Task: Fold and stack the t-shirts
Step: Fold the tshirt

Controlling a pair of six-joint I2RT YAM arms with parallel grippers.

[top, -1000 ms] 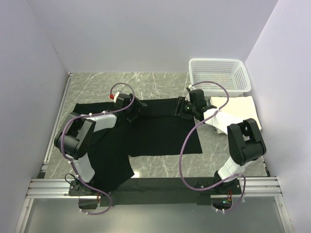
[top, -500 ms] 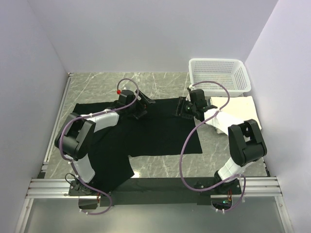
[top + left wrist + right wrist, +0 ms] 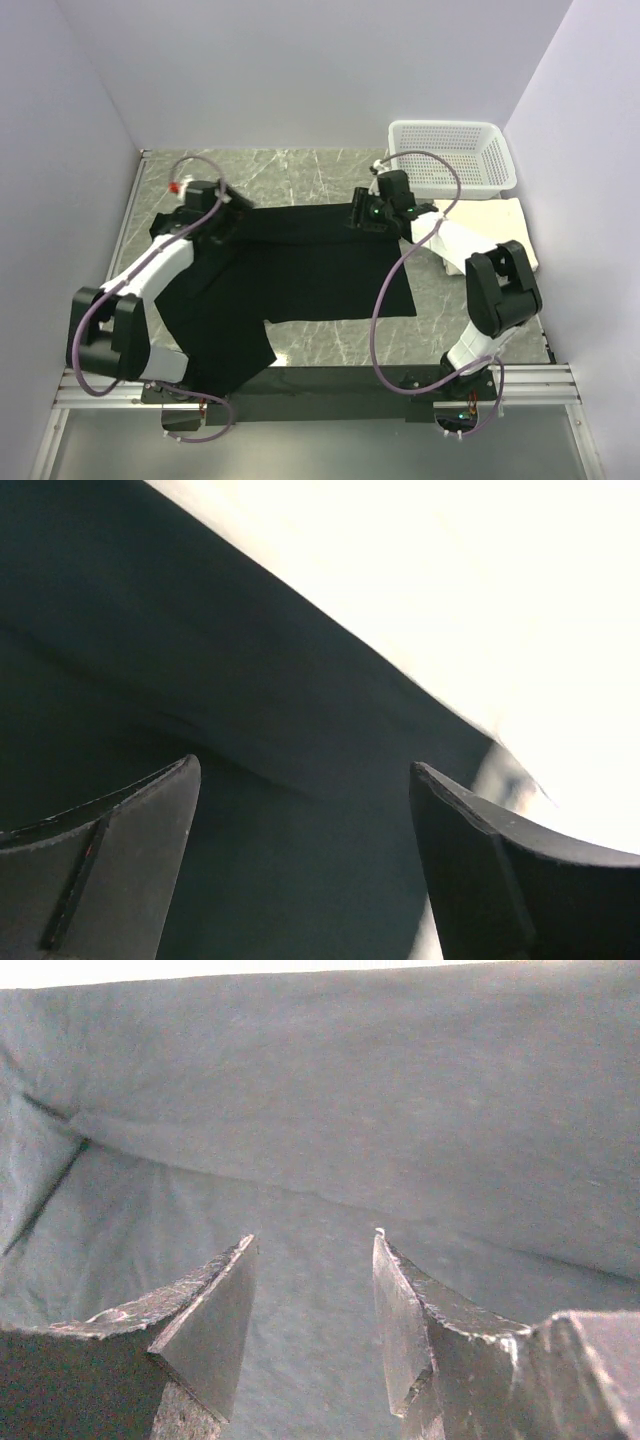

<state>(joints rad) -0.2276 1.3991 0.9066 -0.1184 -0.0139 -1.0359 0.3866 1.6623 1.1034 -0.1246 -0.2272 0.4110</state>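
The black t-shirt (image 3: 300,265) lies spread on the marble table, folded partly, with a flap hanging toward the near edge. My left gripper (image 3: 218,222) is open over its far left part; the left wrist view shows dark cloth (image 3: 250,780) between the spread fingers. My right gripper (image 3: 362,213) is open over the shirt's far right edge; the right wrist view shows cloth (image 3: 330,1140) with a fold ridge just beyond the fingertips. The cream-white t-shirt (image 3: 495,228) lies folded at the right, in front of the basket.
A white mesh basket (image 3: 450,157) stands at the back right corner. Walls close in the table on the left, back and right. Bare marble table (image 3: 300,170) shows behind the black shirt and at its near right.
My left arm has swung left along the shirt's far edge, from the middle to the left part. My right gripper has shifted a little left and farther back.
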